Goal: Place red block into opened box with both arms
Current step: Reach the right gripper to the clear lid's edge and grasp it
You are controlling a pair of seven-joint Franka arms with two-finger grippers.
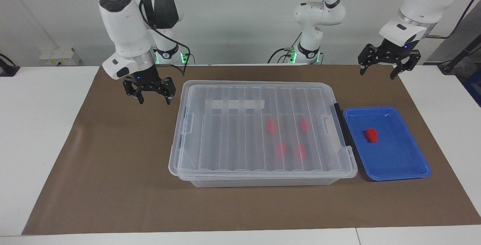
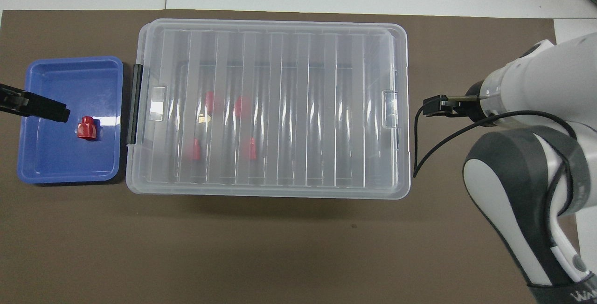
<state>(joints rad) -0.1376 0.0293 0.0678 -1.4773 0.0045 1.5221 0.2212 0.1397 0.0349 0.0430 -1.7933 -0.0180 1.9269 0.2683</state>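
Observation:
A red block (image 1: 371, 135) (image 2: 86, 127) lies in the shallow blue tray (image 1: 398, 164) (image 2: 46, 166). The clear box (image 1: 233, 139) (image 2: 298, 108) stands mid-mat with its ribbed lid lying on it; several more red blocks show through the lid. My right gripper (image 1: 155, 101) hangs open and empty over the mat, just off the box's end toward the right arm's side. My left gripper (image 1: 377, 74) waits open and empty, high over the tray's end of the mat; in the overhead view one of its fingers (image 2: 42, 107) overlaps the tray.
The box's black latch (image 1: 340, 124) (image 2: 136, 103) faces the tray, which sits close beside it. A brown mat (image 1: 112, 170) covers the white table. The right arm's cable (image 2: 419, 155) loops beside the box.

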